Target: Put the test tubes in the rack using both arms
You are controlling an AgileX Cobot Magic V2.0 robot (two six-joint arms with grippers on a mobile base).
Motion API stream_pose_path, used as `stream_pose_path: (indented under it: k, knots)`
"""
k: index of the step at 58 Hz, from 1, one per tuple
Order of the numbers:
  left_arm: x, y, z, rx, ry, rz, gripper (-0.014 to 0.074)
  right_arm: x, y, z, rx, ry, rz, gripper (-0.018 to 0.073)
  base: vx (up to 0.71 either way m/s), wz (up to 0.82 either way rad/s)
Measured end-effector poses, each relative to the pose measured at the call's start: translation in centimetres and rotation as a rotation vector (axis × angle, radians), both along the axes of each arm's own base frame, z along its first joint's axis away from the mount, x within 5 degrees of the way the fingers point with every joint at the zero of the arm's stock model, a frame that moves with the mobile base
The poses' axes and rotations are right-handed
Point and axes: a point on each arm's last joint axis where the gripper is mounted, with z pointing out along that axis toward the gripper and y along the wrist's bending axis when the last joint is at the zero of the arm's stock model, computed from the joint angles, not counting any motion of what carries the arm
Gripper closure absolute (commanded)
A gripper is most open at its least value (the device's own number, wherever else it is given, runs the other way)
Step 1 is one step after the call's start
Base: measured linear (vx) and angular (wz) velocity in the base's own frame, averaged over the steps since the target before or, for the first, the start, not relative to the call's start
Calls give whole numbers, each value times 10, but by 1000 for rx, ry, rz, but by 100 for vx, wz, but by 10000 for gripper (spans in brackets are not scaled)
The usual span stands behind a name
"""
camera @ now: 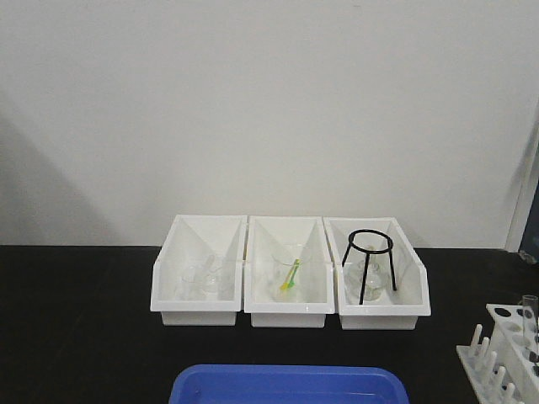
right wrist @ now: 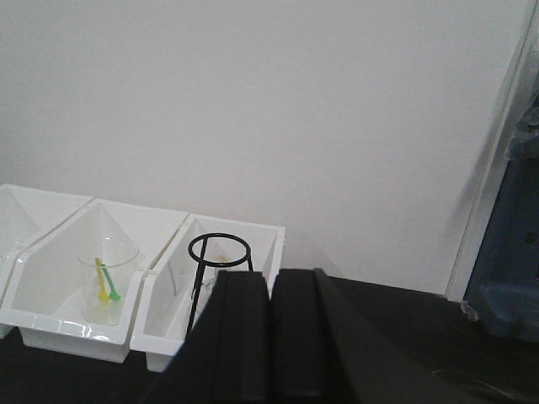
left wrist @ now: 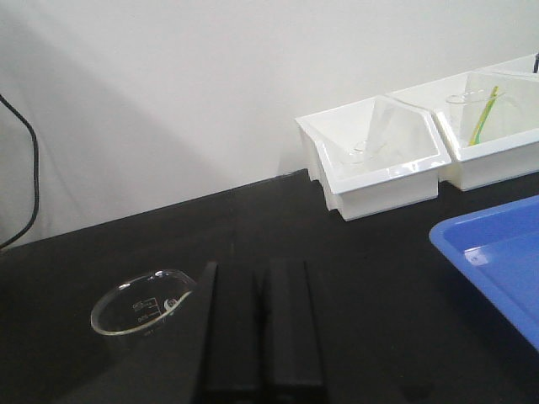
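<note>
Inside the middle bin (camera: 286,313), a beaker (camera: 288,271) holds yellow-green sticks (camera: 291,277).

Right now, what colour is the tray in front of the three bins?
Blue; the tray shows best in the exterior front-facing view.

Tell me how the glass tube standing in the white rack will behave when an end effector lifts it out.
The test tube looks like thin clear glass, so probably fragile and slippery under a hard pinch. It stands upright in the rack, so pulling sideways could bind it or tip the small rack. It is round, so likely to roll if laid on the black table.
</note>
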Motion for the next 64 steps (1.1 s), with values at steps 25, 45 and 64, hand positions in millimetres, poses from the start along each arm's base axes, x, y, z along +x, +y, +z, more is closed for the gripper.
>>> stream_pose_path:
  k: [25, 45, 64]
  knots:
    - [0, 0, -2, 3, 18, -1, 617, 0, 0, 0, -1, 0, 0, 567, 0, 0]
    - [0, 0, -2, 3, 18, -1, 617, 0, 0, 0, -1, 0, 0, 567, 0, 0]
    - [0, 0, -2, 3, 18, -1, 617, 0, 0, 1, 41, -11, -3, 567, 0, 0]
